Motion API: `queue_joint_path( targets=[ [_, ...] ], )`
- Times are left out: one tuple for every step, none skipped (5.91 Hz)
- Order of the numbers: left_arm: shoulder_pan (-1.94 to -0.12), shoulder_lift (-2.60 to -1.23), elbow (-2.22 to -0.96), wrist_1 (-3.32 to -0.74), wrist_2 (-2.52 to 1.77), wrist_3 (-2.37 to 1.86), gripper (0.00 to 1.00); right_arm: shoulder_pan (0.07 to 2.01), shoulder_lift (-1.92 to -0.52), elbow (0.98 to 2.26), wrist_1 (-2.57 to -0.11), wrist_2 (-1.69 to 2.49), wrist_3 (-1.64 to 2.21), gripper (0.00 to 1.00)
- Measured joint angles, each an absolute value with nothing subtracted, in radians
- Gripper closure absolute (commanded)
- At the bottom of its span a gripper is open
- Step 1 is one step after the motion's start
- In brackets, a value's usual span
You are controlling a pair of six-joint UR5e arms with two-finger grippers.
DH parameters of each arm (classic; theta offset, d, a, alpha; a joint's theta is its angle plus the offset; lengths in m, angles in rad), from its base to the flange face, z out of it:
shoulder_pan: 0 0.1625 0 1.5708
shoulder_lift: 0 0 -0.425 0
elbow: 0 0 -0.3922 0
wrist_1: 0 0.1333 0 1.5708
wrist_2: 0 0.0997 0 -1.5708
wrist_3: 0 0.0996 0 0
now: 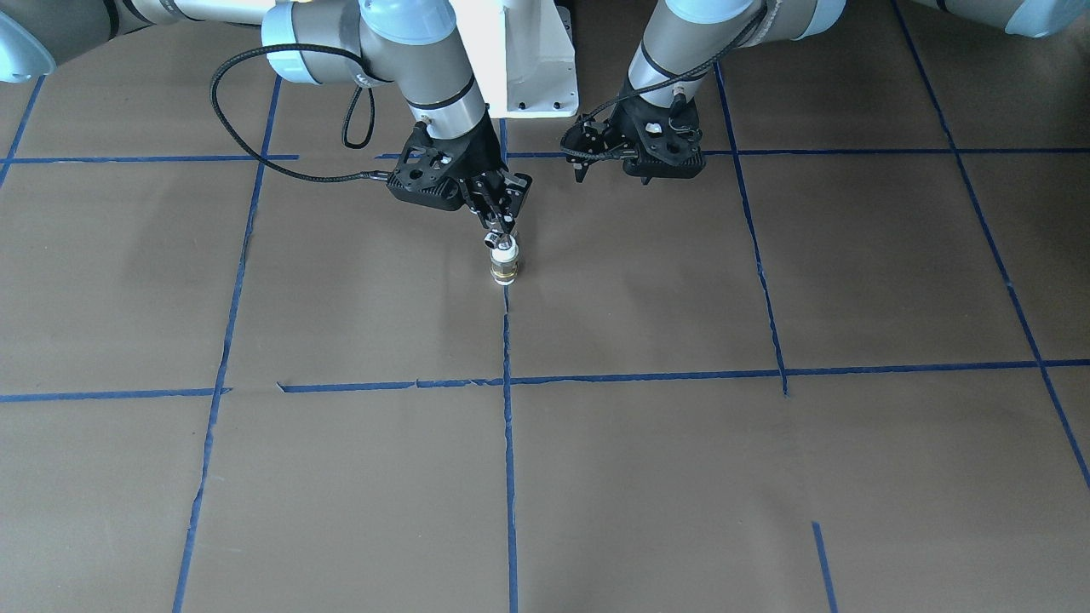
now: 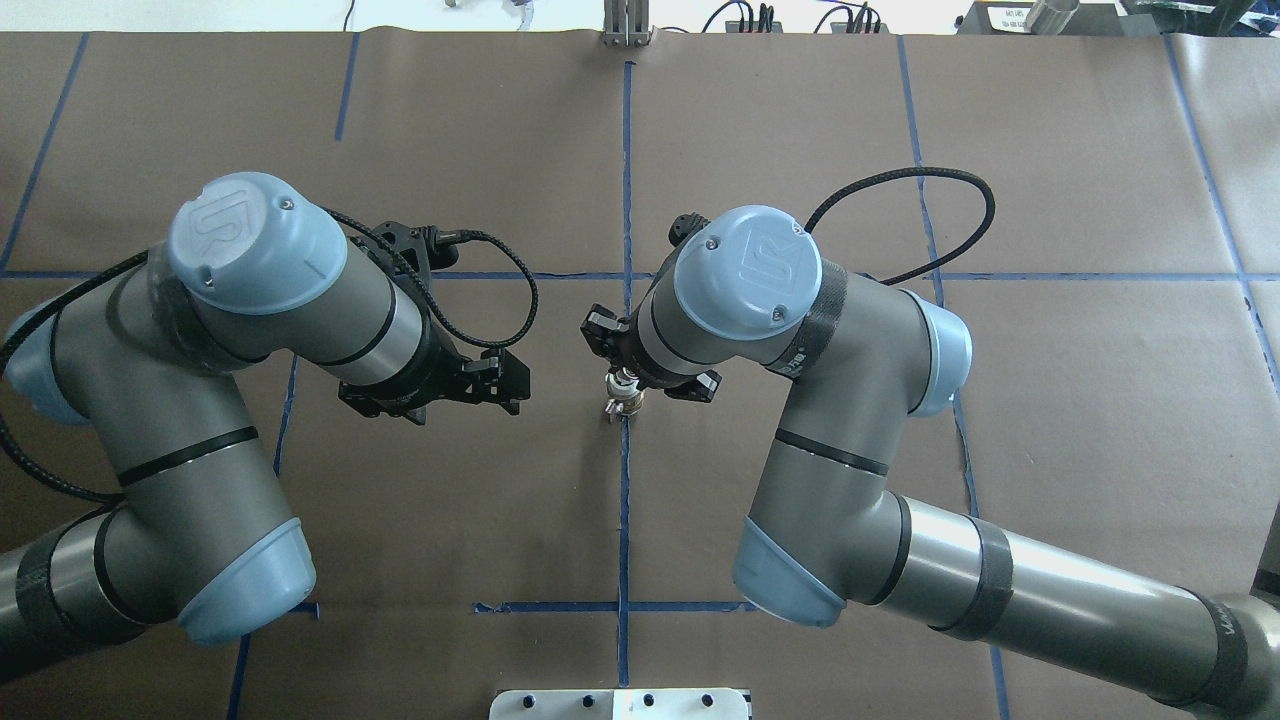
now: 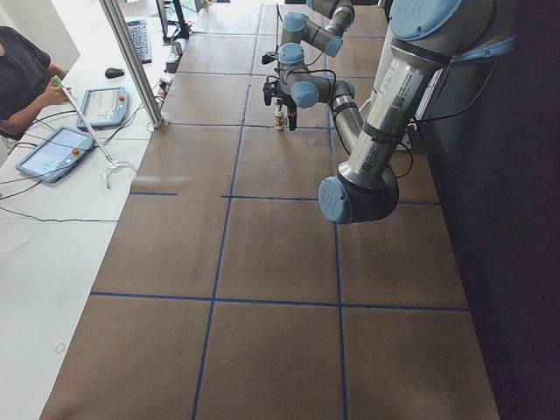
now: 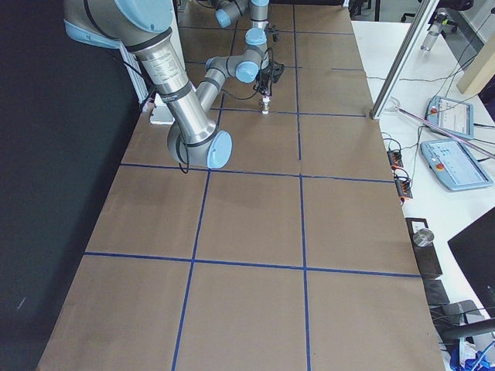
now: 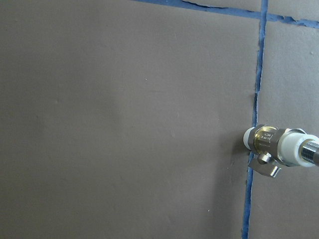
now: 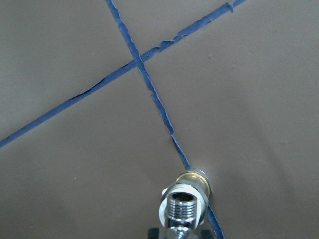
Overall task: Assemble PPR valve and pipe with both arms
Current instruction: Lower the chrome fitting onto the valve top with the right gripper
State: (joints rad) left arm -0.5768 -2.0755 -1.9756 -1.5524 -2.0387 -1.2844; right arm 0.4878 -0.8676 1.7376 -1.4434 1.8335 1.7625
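Note:
A small valve-and-pipe piece [image 1: 504, 260], with a brass body, a white collar and a chrome threaded top, stands upright on the centre blue tape line. My right gripper [image 1: 501, 226] comes down from above with its fingers closed on the chrome top. The right wrist view looks straight down on the threaded end [image 6: 185, 205]. My left gripper [image 1: 588, 157] hovers open and empty a little to the side of the piece, pointing almost straight down. The left wrist view shows the piece [image 5: 276, 147] at its right edge. In the overhead view the piece [image 2: 622, 405] shows just under my right wrist, with the left gripper [image 2: 518, 385] to its left.
Brown paper with a blue tape grid [image 1: 508, 443] covers the table. The white pedestal block [image 1: 532, 60] stands between the arm bases. An operator [image 3: 22, 70] and tablets [image 3: 52, 153] are beside the table on a white bench.

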Motion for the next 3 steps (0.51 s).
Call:
queue_joint_path(
  targets=[
    [-0.577,-2.075,-1.976,-1.552,-2.039,-1.285,0.00,0.488,-0.867,1.736,-1.443,1.834,1.763,0.18],
    [-0.578,-2.075,-1.979,-1.552,-2.039,-1.285,0.00,0.488,-0.865,1.733,-1.443,1.835,1.763,0.18],
    [-0.578,-2.074,-1.982,-1.552,-2.039,-1.286,0.00,0.488,-0.863,1.731,-1.443,1.835,1.763,0.07]
  ],
)
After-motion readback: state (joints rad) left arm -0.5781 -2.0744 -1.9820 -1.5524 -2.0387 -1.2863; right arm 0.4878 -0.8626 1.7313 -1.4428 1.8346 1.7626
